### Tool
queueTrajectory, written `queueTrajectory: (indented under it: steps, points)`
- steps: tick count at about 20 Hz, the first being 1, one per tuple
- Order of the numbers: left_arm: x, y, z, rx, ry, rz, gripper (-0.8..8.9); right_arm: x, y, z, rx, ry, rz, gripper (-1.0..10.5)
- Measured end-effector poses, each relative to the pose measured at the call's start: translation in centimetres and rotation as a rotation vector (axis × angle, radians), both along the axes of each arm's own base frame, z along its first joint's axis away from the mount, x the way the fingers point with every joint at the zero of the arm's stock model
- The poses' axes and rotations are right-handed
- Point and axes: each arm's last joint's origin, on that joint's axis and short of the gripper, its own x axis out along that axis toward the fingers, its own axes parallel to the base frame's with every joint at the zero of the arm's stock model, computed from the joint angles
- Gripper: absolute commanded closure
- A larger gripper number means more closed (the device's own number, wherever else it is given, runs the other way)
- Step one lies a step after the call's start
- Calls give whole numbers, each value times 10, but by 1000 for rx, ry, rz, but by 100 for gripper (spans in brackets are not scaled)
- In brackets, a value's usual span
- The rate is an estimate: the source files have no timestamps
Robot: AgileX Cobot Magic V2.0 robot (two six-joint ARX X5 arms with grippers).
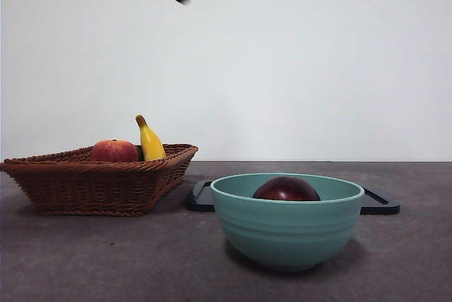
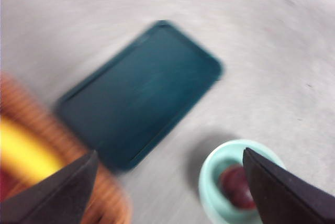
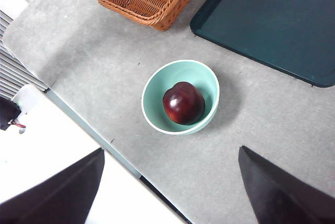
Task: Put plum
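Plum (image 1: 287, 190) is sitting inside the teal bowl (image 1: 286, 235), resting on the bowl's bottom, top just showing over the rim in the front view. Right wrist view confirms it: plum (image 3: 183, 102) in the bowl (image 3: 157, 90), nothing gripping it.

Bowl is standing on the grey table (image 1: 106, 260), near side, right of center. Dark tray (image 1: 381, 205) is lying flat just behind it, farther back. Wicker basket (image 1: 99, 182) is sitting to the left, holding a red-orange round fruit (image 1: 114, 151) and a banana (image 1: 150, 141) leaning against the basket's far-right rim.

Left pincer (image 2: 167, 192) is hanging high over the table, jaws spread wide, holding nothing. Its view is motion-blurred: tray (image 2: 141, 90), basket edge (image 2: 110, 198), bowl (image 2: 212, 182) with plum (image 2: 235, 185) all below it. In the front view only black tips are showing at the top edge, left of center; they belong to the left arm.

Right pincer (image 3: 170, 187) is also up high, jaws apart, empty, looking down over the near table edge with the bowl below and between its jaws, well clear of it.
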Motion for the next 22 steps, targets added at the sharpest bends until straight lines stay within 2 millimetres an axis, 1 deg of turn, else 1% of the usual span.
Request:
queueTrajectory:
  steps: [2,4,6,7,9,12,14,16,22]
  points:
    - [-11,30,16,-18,-17,63,367,0,0,0,0,0,0,536]
    - [-27,58,25,-57,-55,111,367,0,0,0,0,0,0,536]
    - [-48,80,21,-88,-59,130,367,0,0,0,-1,-1,-1,536]
    - [-58,89,13,-94,-46,132,367,0,0,0,-3,-1,-3,536]
    - [-75,97,-8,-106,0,104,369,0,0,0,-3,-1,-3,536]
    - [-97,103,-43,-152,106,5,381,0,0,0,-3,-1,-3,536]
    - [-107,106,-65,-170,173,-36,381,0,0,0,-3,-1,-3,536]
    - [-111,108,-80,-170,231,-54,381,0,0,0,-3,-1,-3,536]
    - [-114,107,-79,-210,240,-97,381,0,0,0,-3,1,-3,536]
